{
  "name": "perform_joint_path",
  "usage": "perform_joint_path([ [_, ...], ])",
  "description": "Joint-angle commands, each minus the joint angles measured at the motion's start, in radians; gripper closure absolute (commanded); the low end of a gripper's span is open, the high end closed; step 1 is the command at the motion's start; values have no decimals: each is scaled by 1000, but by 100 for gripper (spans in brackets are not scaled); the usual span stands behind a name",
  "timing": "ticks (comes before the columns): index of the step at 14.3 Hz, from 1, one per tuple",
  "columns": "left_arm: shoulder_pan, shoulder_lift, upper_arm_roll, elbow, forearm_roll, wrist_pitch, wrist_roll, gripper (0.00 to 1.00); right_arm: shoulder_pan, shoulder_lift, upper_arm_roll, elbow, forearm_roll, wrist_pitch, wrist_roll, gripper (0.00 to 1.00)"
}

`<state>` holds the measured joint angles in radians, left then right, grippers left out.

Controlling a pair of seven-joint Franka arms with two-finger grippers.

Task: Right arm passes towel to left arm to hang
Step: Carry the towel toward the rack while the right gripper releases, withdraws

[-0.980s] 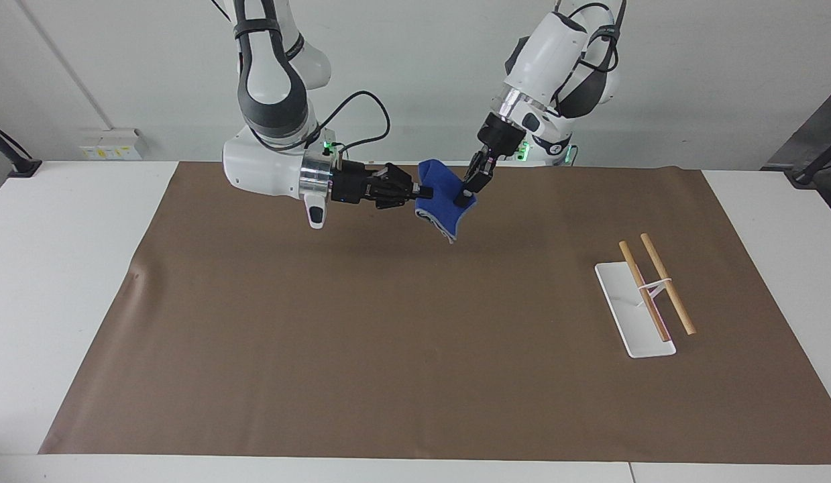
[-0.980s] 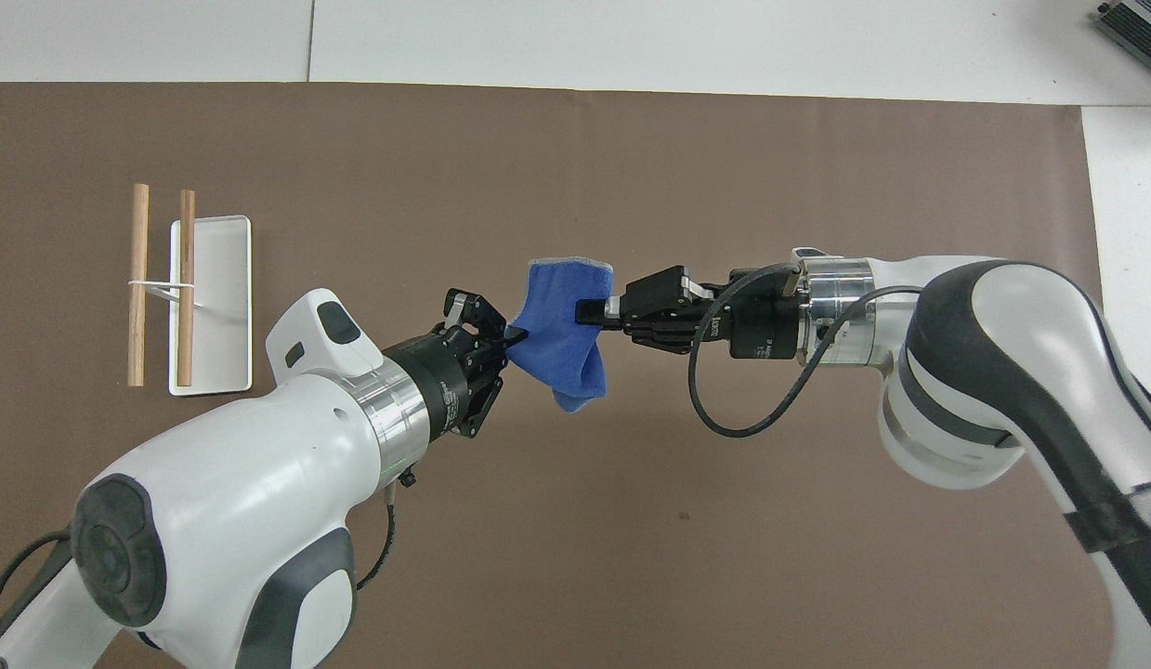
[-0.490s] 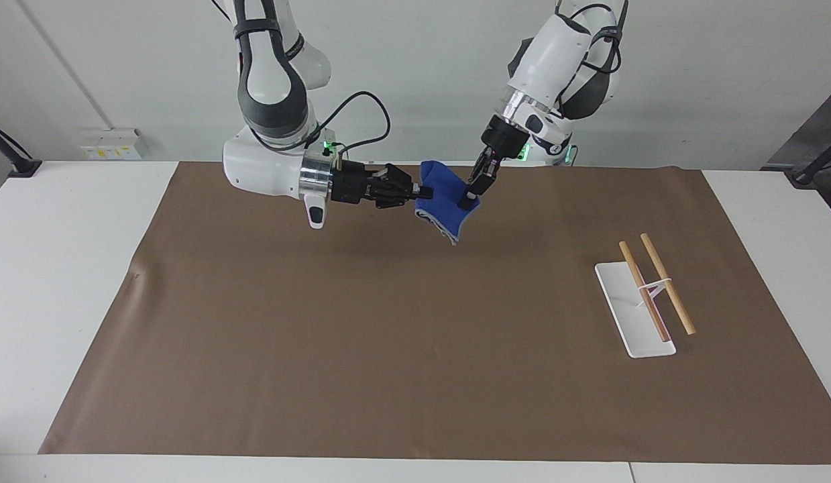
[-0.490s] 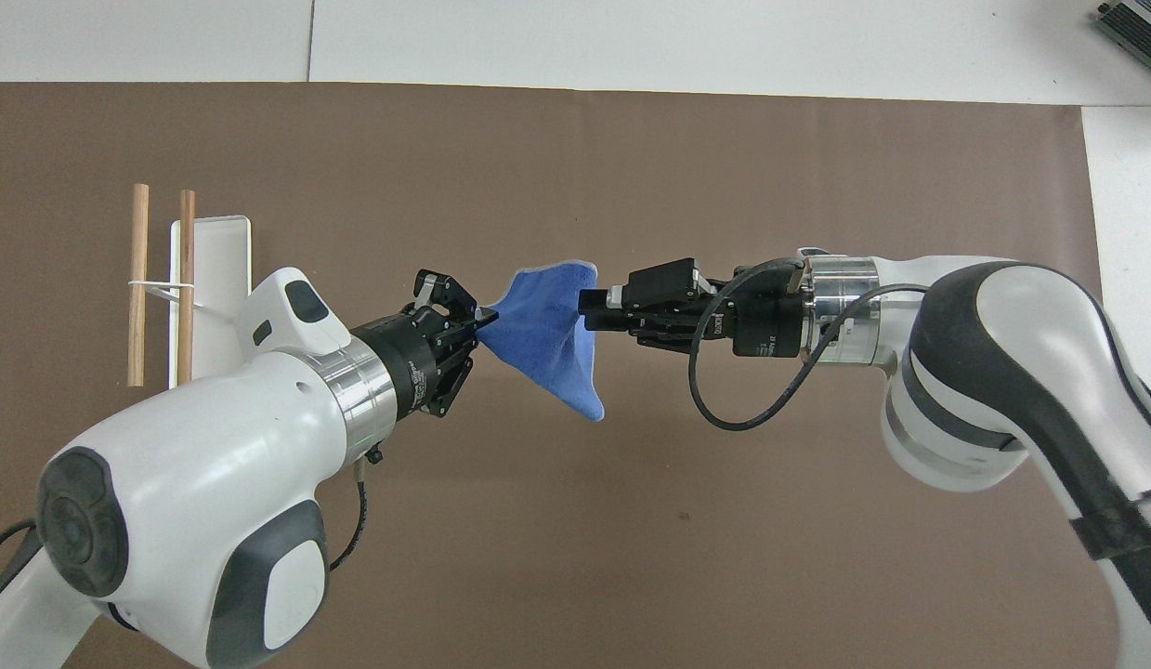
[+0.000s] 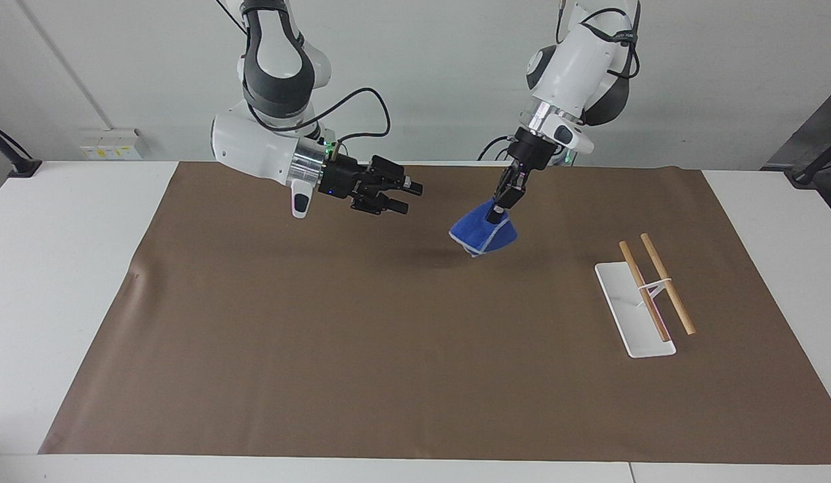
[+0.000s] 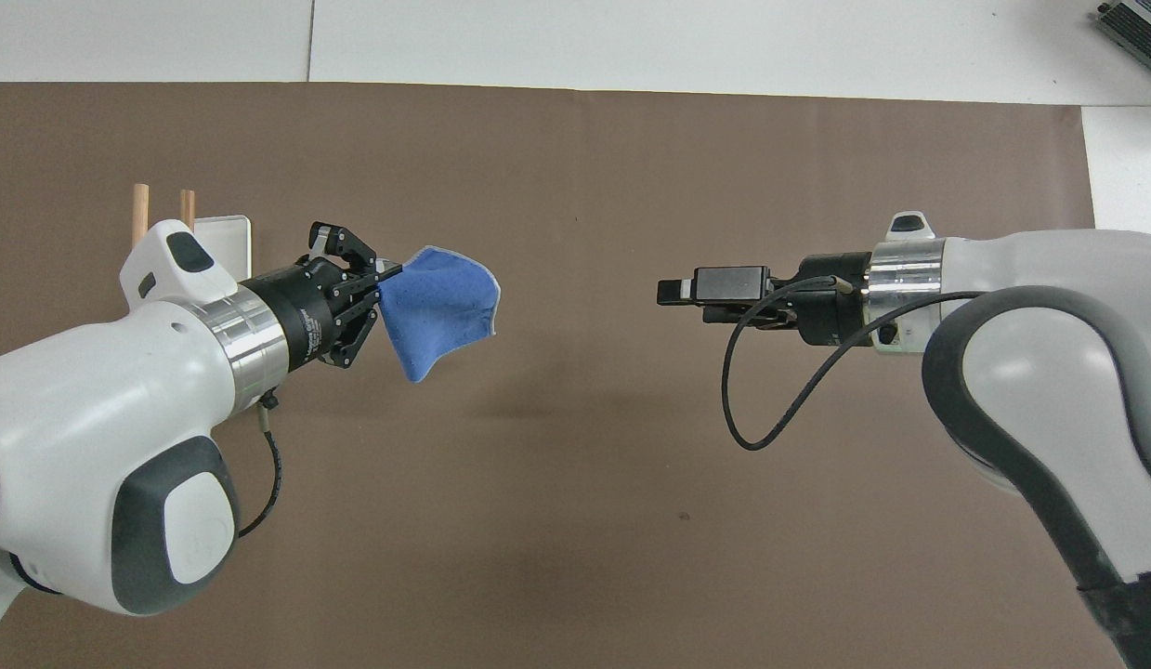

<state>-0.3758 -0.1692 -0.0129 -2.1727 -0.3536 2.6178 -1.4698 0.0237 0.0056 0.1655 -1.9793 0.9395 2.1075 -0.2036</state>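
- Over the middle of the brown mat [image 5: 388, 349], toward its edge by the robots, the left gripper [image 5: 498, 213] is clamped on the top corner of the towel [image 5: 484, 233].
- From that pinch the towel hangs free in the air, bunched into a blue wedge with its pale edging at the bottom, clear of the mat; its shadow falls on the mat beneath it.
- In the overhead view the towel [image 6: 438, 309] spreads out from the left gripper [image 6: 387, 272] toward the right arm's end of the desk.
- Well apart from the towel, the right gripper [image 5: 408, 197] hovers over the mat with its two fingers spread wide and nothing between them; it points toward the towel.
- Seen from overhead, the right gripper [image 6: 668, 291] reaches level from its wrist, a black cable [image 6: 770, 390] looping below it.
- Near the mat's edge at the left arm's end stands the white tray [image 5: 628, 305] carrying two wooden rods [image 5: 667, 283], side by side and raised on a thin white post.
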Motion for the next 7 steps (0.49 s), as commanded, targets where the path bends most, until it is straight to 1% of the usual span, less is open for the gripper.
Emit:
perform_joint_path([
  [1, 96, 0, -9, -18, -2, 25, 26, 100, -25, -4, 8, 7, -294, 90, 30, 0],
  [3, 174, 5, -9, -21, -2, 45, 29, 100, -39, -3, 8, 8, -474, 101, 70, 0],
  [7, 325, 0, -9, -76, -2, 103, 28, 100, -76, -3, 8, 40, -798, 77, 147, 0],
])
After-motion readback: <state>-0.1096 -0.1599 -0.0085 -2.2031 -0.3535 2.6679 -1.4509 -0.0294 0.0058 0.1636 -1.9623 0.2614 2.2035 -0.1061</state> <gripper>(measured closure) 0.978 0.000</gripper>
